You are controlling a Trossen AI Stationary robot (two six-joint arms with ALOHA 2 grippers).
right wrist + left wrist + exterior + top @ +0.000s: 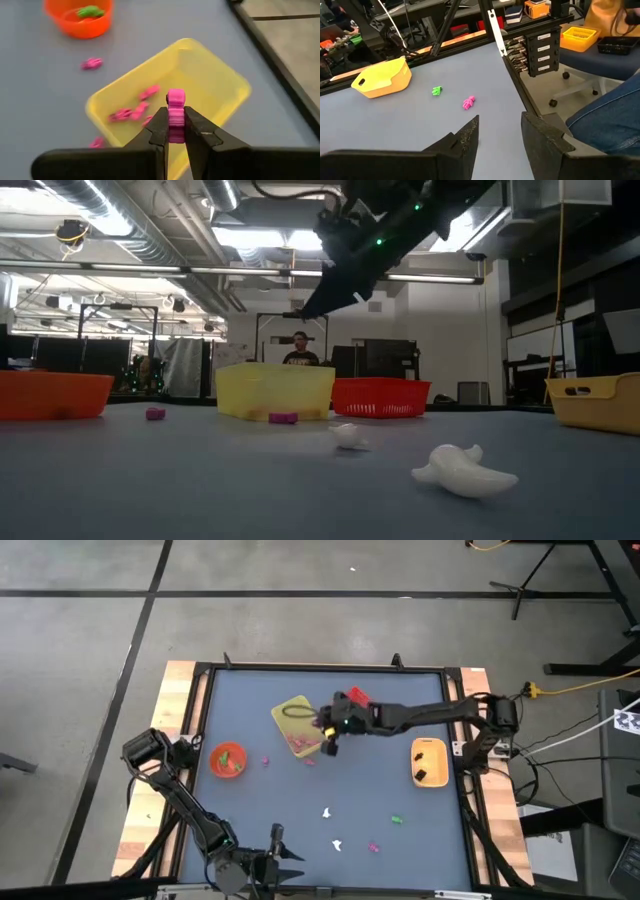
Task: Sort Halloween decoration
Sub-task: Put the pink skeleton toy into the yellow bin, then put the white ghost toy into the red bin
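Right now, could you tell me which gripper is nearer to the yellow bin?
The right gripper, shut on a pink trinket, hangs above the yellow bin. The left gripper waits open at the table's near edge.

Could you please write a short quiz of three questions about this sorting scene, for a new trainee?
1. True or false: the right gripper has its jaws shut on a pink trinket.
2. Which container lies below that trinket? A) yellow bin B) orange bowl C) red bin
3. Fill in: the trinket in the orange bowl is ____.

Key
1. True.
2. A. Pink trinkets already lie in it.
3. Green.

The left gripper waits, open, at the table's near edge.
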